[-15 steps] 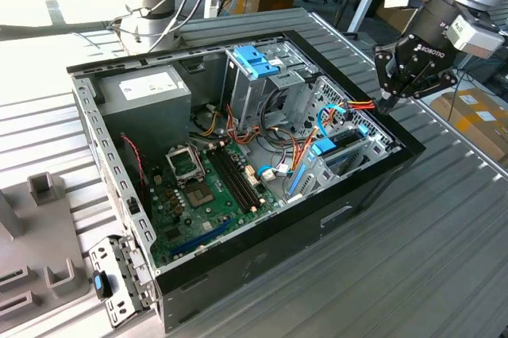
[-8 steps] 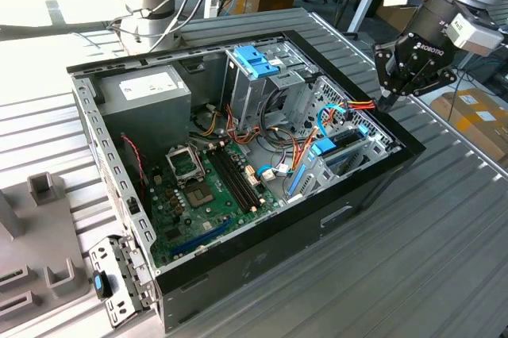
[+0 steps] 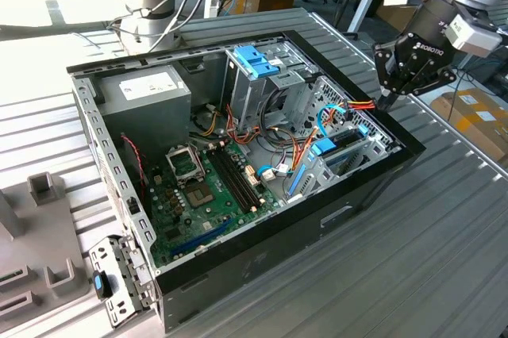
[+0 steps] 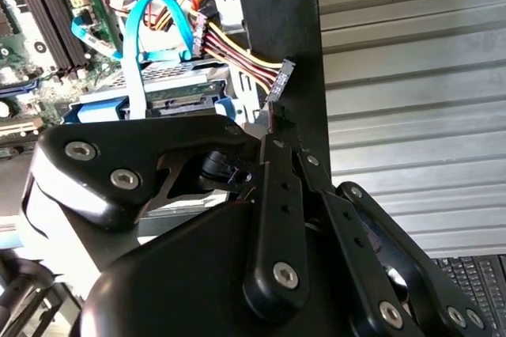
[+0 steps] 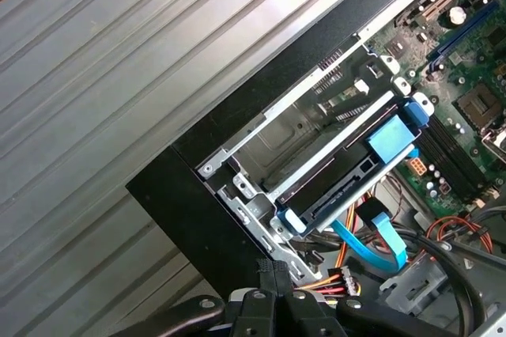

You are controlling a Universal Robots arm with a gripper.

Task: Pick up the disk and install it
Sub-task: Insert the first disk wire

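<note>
Above the far corner of the open black computer case (image 3: 262, 251), my black claw (image 3: 386, 98) hangs pressed together and empty, while the grey-silver, blue-railed disk (image 5: 348, 175) already sits in its metal bay, apparently installed.

An open black desktop computer case (image 3: 262, 255) lies on a ribbed grey metal table (image 3: 444, 259). Inside it, a green motherboard (image 3: 210, 195) sits near a grey power supply box (image 3: 147, 96). The blue-railed disk (image 3: 337, 150) rests in the case's drive bay. The black gripper (image 3: 386, 100) hovers just above the case's rim beside that bay.
</note>
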